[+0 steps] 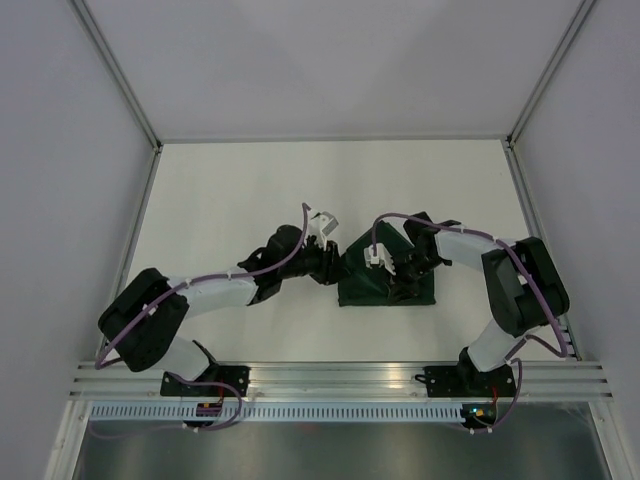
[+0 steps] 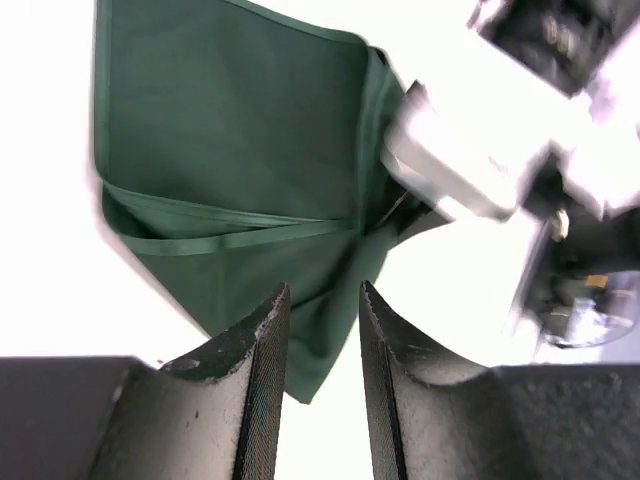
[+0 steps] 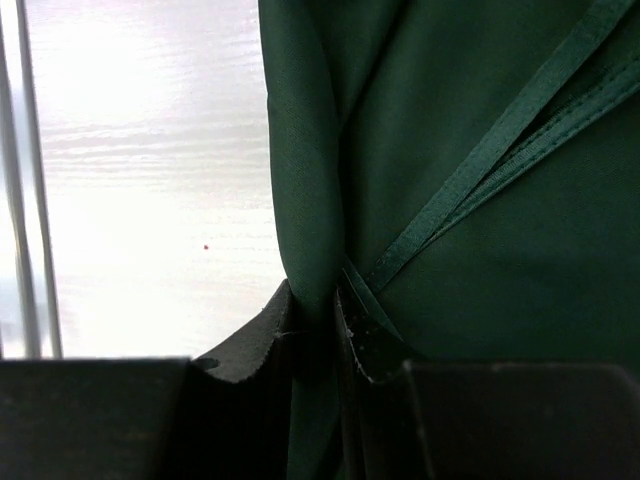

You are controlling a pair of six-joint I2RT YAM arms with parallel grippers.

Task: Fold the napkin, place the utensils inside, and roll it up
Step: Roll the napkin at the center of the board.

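Napkin (image 1: 368,288) is soft, light, a bit shiny so prob slippery; I'd take it by a hemmed edge or corner. It sits bunched up mid-way across the bench (image 1: 250,190). R pincer (image 3: 315,295) is clamped on an upright fold of it. L pincer (image 2: 322,290) is released, jaws apart, cloth corner just past its tips

The white-and-black left arm (image 1: 200,295) bows out to the left, its forearm reaching rightward toward the middle. The left gripper (image 2: 322,295) holds its two dark fingers apart, with a clear gap between them. The right arm (image 1: 515,285) folds in from the right. The right gripper (image 3: 318,300) is pinched tight on a fold of the dark green cloth napkin (image 3: 480,150).
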